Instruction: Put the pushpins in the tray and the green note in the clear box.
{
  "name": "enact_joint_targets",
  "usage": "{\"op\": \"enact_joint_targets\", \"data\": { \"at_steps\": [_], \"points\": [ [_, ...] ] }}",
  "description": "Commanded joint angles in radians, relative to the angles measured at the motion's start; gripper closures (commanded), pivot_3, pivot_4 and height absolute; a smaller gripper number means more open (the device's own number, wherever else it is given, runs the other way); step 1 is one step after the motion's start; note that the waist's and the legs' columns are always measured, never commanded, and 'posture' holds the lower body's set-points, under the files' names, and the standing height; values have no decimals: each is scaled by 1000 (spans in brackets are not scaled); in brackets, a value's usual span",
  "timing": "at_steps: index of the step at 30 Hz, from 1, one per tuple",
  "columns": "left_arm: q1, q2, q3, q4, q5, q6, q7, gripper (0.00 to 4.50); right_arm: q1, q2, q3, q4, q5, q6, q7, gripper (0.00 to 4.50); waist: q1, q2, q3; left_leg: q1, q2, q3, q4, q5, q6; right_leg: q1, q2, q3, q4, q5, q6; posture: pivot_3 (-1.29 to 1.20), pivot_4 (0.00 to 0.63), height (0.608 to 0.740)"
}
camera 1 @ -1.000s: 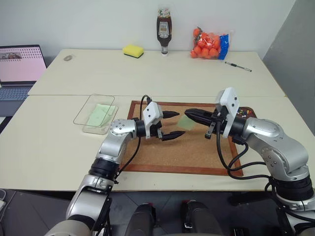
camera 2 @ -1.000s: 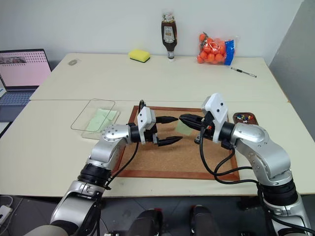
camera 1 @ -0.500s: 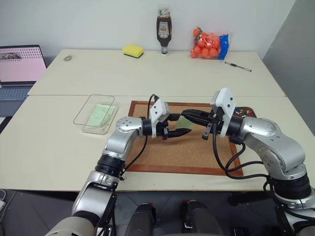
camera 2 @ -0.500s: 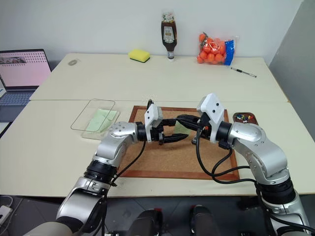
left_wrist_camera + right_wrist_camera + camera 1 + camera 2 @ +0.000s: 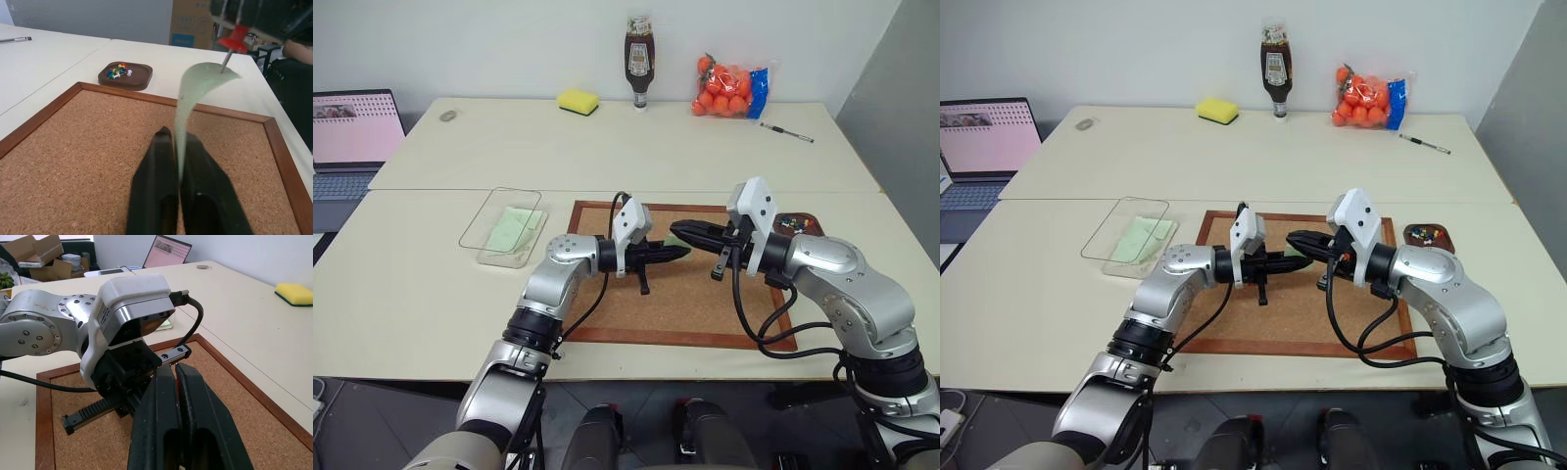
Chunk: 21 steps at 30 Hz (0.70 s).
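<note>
You are working under bright, even, diffuse room light, so the cream table (image 5: 636, 157) reads clearly and throws back no hard glare. Shadows stay soft: a faint dark patch lies on the corkboard (image 5: 695, 304) just under the two arms. Around that corkboard the head views are sharp from edge to edge, with straight table lines. In the left wrist view the near black fingers (image 5: 156, 196) are soft, and the red pushpin (image 5: 234, 39) is slightly blurred. A dull sheen sits on the right wrist view's fingers (image 5: 161, 431).
</note>
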Motion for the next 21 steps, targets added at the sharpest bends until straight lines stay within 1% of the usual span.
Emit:
{"op": "enact_joint_targets", "data": {
  "at_steps": [1, 8, 16, 21],
  "points": [
    [-7, -9, 25, -47, -38, 31, 10, 4488, -18, 6, -14, -47, 6, -21, -5, 4500, 0, 0, 0, 0, 0, 0, 0, 0, 0, 0, 0, 0, 0, 0, 0, 0, 150, 740],
    [27, -26, 38, -84, -74, 76, 36, 4488, -2, 30, -47, -50, 23, -7, -48, 4500, 0, 0, 0, 0, 0, 0, 0, 0, 0, 0, 0, 0, 0, 0, 0, 0, 150, 740],
    [77, -60, 43, -140, -91, 100, 84, 4488, 27, 88, -119, -73, 71, 40, -147, 4500, 1, 0, 0, 0, 0, -1, 0, 0, 0, 0, -1, 1, 0, 0, 0, 0, 150, 740],
    [94, -63, 39, -162, -93, 104, 106, 4488, 34, 108, -157, -82, 83, 51, -201, 4500, 0, 0, 0, 0, 0, -1, 0, 0, 0, 0, -1, 1, 1, 0, 0, 0, 150, 740]
  ]
}}
